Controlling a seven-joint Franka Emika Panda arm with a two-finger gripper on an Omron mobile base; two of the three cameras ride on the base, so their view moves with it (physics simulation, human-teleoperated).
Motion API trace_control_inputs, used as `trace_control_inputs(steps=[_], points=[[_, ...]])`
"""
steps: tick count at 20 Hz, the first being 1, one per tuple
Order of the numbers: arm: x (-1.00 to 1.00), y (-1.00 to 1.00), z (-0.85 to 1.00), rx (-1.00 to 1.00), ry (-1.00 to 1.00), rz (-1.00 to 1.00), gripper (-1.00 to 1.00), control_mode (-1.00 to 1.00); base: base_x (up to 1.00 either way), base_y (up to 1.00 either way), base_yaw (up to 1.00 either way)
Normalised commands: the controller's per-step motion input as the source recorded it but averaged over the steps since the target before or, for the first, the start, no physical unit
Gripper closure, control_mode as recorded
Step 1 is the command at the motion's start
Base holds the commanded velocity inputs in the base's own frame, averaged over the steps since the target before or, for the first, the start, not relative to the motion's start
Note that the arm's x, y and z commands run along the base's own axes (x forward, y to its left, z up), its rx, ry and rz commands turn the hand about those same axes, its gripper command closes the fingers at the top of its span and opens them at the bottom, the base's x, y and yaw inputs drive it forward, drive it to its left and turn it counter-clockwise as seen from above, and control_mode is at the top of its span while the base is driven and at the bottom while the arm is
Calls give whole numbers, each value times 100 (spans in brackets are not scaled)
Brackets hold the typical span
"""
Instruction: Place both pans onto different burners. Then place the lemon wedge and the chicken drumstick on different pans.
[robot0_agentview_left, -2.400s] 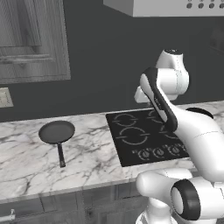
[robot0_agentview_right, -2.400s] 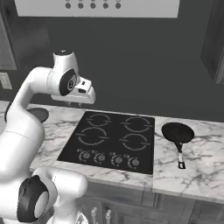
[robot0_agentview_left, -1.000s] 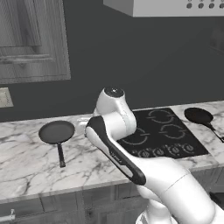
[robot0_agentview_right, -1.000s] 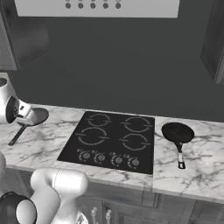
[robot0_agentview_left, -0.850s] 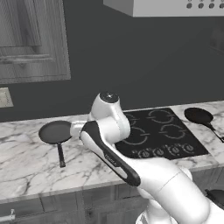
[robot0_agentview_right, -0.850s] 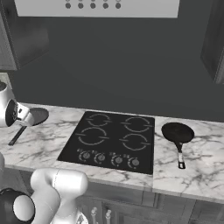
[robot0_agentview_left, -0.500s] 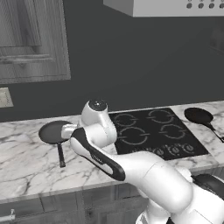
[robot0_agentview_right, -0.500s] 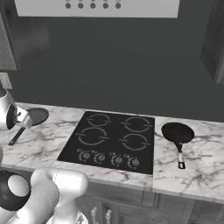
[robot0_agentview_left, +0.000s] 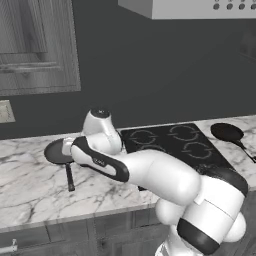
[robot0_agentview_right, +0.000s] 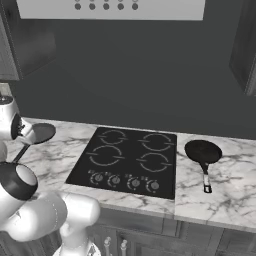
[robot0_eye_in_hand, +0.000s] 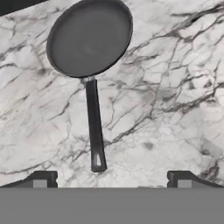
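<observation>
- On the far left wall in the left base view, a pale wall socket (robot0_agentview_left: 6, 111) sits below a grey wooden cabinet door (robot0_agentview_left: 37, 47), both above the marble counter (robot0_agentview_left: 30, 185).
- Left of the cooktop, the wider grey pan (robot0_agentview_left: 56, 151) lies flat on the counter, its long thin dark handle (robot0_agentview_left: 69, 177) pointing toward the near edge; the arm's white link crosses just right of the pan and hides part of its rim.
- From the hand view, this pan (robot0_eye_in_hand: 89, 37) shows a round, shallow, dull grey inside with a darker rim, and its straight handle (robot0_eye_in_hand: 94, 131) ends in a small pale hanging eye; bare veined marble (robot0_eye_in_hand: 175, 87) surrounds it.
- Gripper (robot0_eye_in_hand: 112, 177) hovers above the handle's end, its two dark fingertips (robot0_eye_in_hand: 41, 178) standing wide apart with nothing between them and touching nothing.
- Centre of the counter holds the glossy black cooktop (robot0_agentview_right: 127, 160) with four pale ring burners (robot0_agentview_right: 106, 155) and a row of round knobs (robot0_agentview_right: 134, 183) along its near edge; nothing rests on any burner.
- Right of the cooktop, the smaller black pan (robot0_agentview_right: 202, 151) sits on the marble, well apart from the grey one, its short handle (robot0_agentview_right: 205, 179) pointing near.
- Above, a pale range hood (robot0_agentview_right: 110, 9) carries a row of small dark dots; no readable writing appears anywhere.
</observation>
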Motion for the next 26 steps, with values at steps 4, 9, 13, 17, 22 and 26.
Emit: trace_control_inputs(steps=[4, 9, 13, 17, 22, 26], points=[[5, 0, -15, 0, 17, 0, -100, -100, 0, 0, 0], [0, 5, -47, -1, 1, 0, -100, -100, 0, 0, 0], [0, 20, -54, -7, 0, 0, -100, -100, 0, 0, 0], [0, 17, -32, -1, 0, 0, -100, -100, 0, 0, 0], [0, 13, -2, 0, 0, 0, -100, -100, 0, 0, 0], [5, 15, -5, -1, 0, 0, -100, -100, 0, 0, 0]])
